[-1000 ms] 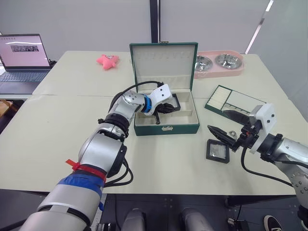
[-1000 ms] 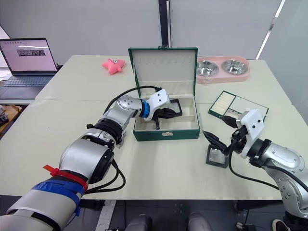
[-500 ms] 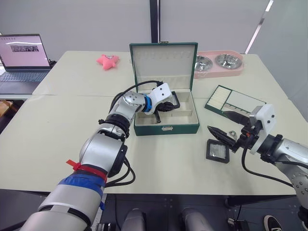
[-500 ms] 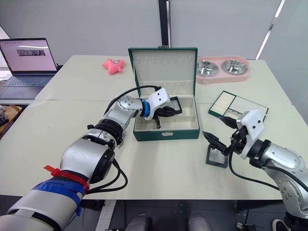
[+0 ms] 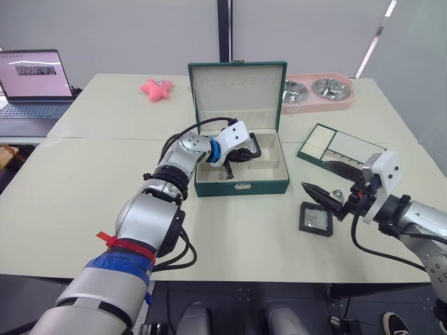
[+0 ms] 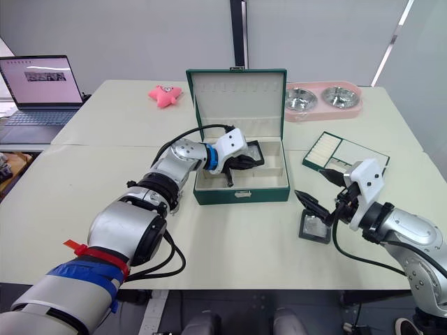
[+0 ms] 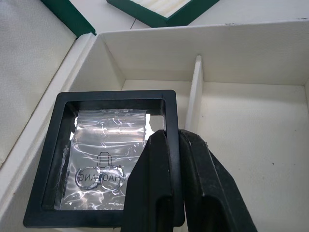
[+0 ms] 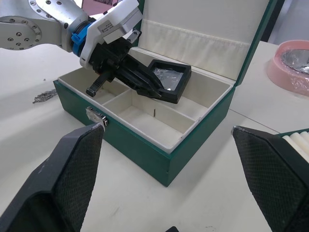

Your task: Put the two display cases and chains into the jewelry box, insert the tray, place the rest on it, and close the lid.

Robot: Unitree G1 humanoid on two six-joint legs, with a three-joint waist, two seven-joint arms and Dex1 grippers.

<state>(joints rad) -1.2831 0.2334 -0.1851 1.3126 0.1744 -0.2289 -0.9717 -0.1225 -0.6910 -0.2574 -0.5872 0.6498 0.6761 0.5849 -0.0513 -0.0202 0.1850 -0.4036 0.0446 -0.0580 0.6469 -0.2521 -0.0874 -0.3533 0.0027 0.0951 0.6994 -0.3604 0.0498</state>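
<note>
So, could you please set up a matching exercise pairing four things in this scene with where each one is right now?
Things:
1. display case held by the left pincer
2. second display case
3. tray
4. pink star toy

Places:
A. flat on the table in front of the right pincer
B. on the table to the right of the jewelry box
C. far side of the table, left of the open lid
D. tilted inside the jewelry box

Pairs: 1-D, 2-A, 3-B, 4-C

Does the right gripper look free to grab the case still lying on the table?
Probably yes: the right gripper is open just above the display case on the table, with a small silver metal object just behind the case.
</note>
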